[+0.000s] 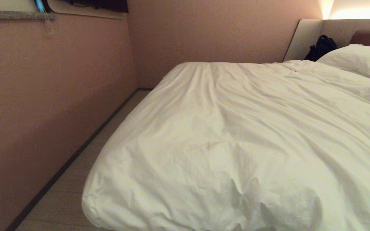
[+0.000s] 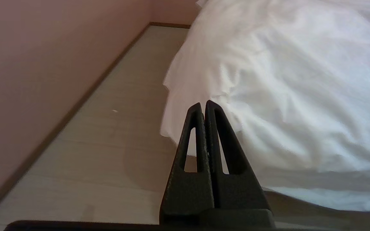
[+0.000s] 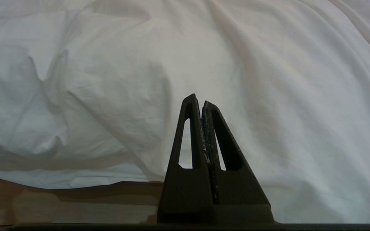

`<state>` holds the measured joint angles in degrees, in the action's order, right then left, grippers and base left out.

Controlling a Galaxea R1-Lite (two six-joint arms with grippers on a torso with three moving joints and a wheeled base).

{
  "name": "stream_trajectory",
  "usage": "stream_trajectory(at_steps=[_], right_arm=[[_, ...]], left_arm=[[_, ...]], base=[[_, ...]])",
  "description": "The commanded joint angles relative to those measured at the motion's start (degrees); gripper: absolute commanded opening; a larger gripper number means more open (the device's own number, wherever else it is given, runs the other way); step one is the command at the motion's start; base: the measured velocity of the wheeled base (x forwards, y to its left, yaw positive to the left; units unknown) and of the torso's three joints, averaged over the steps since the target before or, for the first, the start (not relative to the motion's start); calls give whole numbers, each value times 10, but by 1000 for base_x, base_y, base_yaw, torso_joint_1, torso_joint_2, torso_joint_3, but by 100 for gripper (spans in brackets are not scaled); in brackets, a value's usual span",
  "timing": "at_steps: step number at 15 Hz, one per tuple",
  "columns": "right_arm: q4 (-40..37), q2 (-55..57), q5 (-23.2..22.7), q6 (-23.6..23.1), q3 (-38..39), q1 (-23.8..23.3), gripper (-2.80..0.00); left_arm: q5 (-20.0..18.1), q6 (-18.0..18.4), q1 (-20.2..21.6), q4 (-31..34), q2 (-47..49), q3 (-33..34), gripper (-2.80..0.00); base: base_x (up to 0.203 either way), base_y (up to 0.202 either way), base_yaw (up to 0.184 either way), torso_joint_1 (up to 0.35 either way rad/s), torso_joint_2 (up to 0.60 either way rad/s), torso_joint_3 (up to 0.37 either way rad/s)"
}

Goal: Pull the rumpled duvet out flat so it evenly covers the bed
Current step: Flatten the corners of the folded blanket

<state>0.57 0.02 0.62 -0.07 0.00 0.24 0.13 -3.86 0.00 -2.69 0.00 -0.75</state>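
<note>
The duvet [image 1: 236, 141] looks soft, thick and puffy, so it should fold and drag rather than slide as one piece; I judge it bulky more than heavy. The best hold is likely the loose hem at the near corner [image 2: 178, 106], pinching a fold of cover and filling together. It lies across the bed [image 3: 75, 192], cream-white, creased, with ridges running toward the pillow [image 1: 355, 59] and a bulging near edge overhanging the floor [image 2: 114, 128]; it seems fairly even, though the far side is out of sight. The left tool [image 2: 204, 106] and right tool [image 3: 199, 99] are pinched together, holding nothing, short of the cloth.
</note>
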Motion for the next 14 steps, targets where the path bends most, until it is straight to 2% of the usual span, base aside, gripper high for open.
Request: stream_trajectory(at_steps=[1, 4, 6, 10, 14], right_arm=[[0, 0, 0, 0, 0, 0, -280], [0, 0, 0, 0, 0, 1, -280], [1, 0, 0, 0, 0, 0, -280], [0, 0, 0, 0, 0, 0, -280], [0, 0, 0, 0, 0, 0, -280]], left_arm=[[-13, -28, 1, 22, 19, -66, -280], [-42, -93, -4, 55, 156, -145, -280], [-64, -125, -12, 46, 268, -166, -280], [-111, -198, -18, -47, 526, -180, -280], [-131, -237, -20, -144, 715, -179, -280]], base=[[0, 0, 0, 0, 0, 0], [0, 0, 0, 0, 0, 0], [0, 0, 0, 0, 0, 0], [0, 0, 0, 0, 0, 0], [0, 0, 0, 0, 0, 0]])
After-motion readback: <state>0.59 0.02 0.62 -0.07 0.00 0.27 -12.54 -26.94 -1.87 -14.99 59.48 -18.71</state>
